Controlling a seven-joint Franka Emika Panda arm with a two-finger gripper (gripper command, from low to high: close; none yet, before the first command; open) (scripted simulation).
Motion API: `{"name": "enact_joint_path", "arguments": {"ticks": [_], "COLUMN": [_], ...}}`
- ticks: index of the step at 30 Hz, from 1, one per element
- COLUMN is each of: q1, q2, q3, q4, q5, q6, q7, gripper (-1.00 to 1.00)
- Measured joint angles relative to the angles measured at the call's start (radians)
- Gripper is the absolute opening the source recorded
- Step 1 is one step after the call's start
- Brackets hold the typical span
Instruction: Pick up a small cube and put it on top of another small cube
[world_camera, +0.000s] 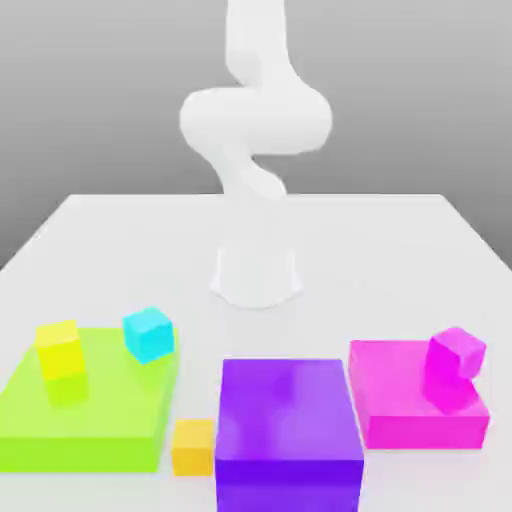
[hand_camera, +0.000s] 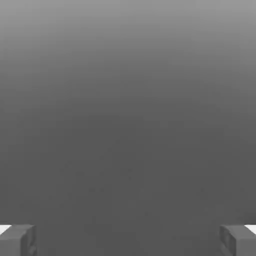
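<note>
The small orange cube (world_camera: 193, 446) rests on the white table near the front edge, in the gap between the big green block (world_camera: 90, 425) and the big purple block (world_camera: 288, 430). Other small cubes sit nearby: a lemon-yellow one (world_camera: 59, 348) on top of the green block, a cyan one (world_camera: 149, 334) at that block's far right corner, and a magenta one (world_camera: 457, 353) on the big pink block (world_camera: 400, 405). In the hand view my gripper (hand_camera: 128, 241) is open. Its grey fingertips (hand_camera: 18, 241) stand far apart with nothing between them, against a plain grey background.
The white arm (world_camera: 255, 120) rises in a coil from its base (world_camera: 256, 275) at the middle of the table (world_camera: 380, 240), well behind the blocks. The three big flat blocks line the front edge, green at the exterior view's left, pink at its right.
</note>
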Motion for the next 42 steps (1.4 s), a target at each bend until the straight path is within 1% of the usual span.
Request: {"name": "enact_joint_path", "arguments": {"ticks": [8,15,22,27,29,33,34,40,42], "q1": [-0.097,-0.179,-0.239,-0.236,-0.225,-0.202,-0.199,-0.197,-0.201], "q2": [0.253,0.47,0.688,0.843,0.911,1.055,1.079,1.092,1.056], "q3": [0.048,0.099,0.115,0.073,0.054,0.026,0.022,0.02,0.024], "q4": [-0.09,-0.167,-0.246,-0.301,-0.301,-0.277,-0.273,-0.27,-0.277], "q5": [0.059,0.072,0.021,-0.043,-0.063,-0.086,-0.088,-0.09,-0.086], "q6": [0.129,0.241,0.355,0.436,0.484,0.598,0.618,0.63,0.601], "q7": [0.321,0.623,0.97,1.239,1.288,1.316,1.318,1.32,1.317], "gripper": [0.0,0.0,0.0,0.0,0.0,0.0,-1.0,-1.0,-1.0]}}
